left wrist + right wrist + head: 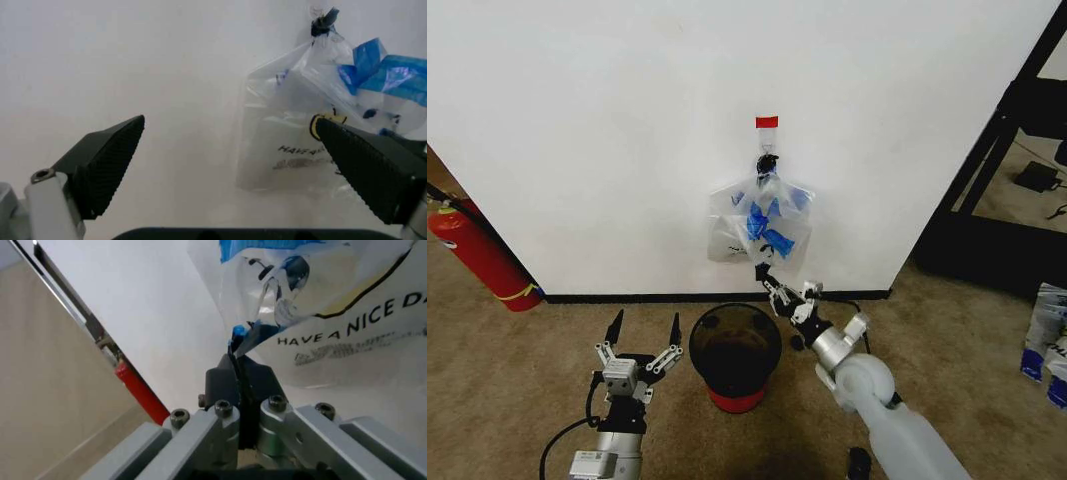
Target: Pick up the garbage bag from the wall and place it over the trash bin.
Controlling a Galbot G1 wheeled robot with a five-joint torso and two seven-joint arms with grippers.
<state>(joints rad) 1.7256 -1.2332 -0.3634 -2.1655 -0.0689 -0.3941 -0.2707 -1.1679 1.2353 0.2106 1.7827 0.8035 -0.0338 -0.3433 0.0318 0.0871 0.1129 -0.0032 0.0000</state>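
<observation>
The garbage bag [760, 222] hangs by its black-tied neck [767, 160] on the white wall [607, 130], below a red tape strip [767, 122]. It is clear plastic with blue tape patches and a yellow smiley [319, 127]. My right gripper [763, 268] reaches up to the bag's lower edge and is shut on a blue-taped bit of the bag [347, 305], its dark fingers [227, 385] pressed together. The black trash bin [735, 350] with a red base stands on the floor below the bag. My left gripper [643, 335] is open to the left of the bin, holding nothing [228, 121].
A red fire extinguisher [477, 255] leans against the wall at the left. A black shelf frame [1007, 130] stands at the right, with packages [1047, 340] on the floor beside it. Brown carpet surrounds the bin.
</observation>
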